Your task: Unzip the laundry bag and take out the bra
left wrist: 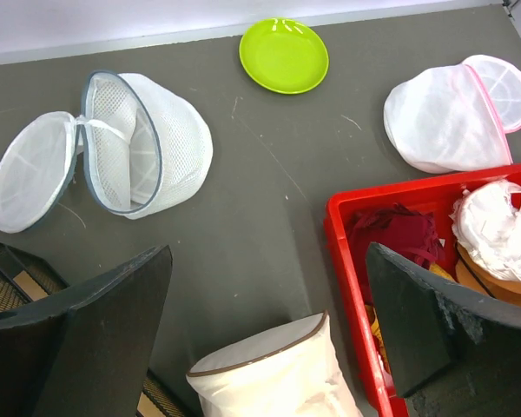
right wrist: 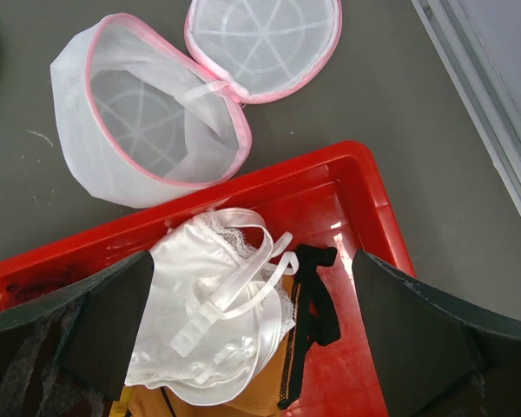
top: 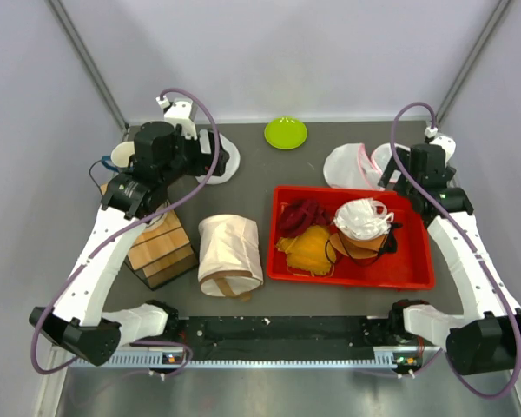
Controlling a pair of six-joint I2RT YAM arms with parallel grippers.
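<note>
Laundry bag [top: 230, 256] lies beside red tray [top: 356, 280]; left claw [left wrist: 269, 261] and right claw [right wrist: 252, 261] gape apart.

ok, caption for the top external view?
Left gripper and right gripper, both open, flank cream-beige fabric laundry bag and red plastic garment tray.

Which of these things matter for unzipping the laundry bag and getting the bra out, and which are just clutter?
Job: cream laundry bag; the bra to remove is not visible.

Lying about: red tray, green plate, pink-edged mesh pouch, grey-edged mesh pouch, wooden box, white cupped garment, dark red garment.
</note>
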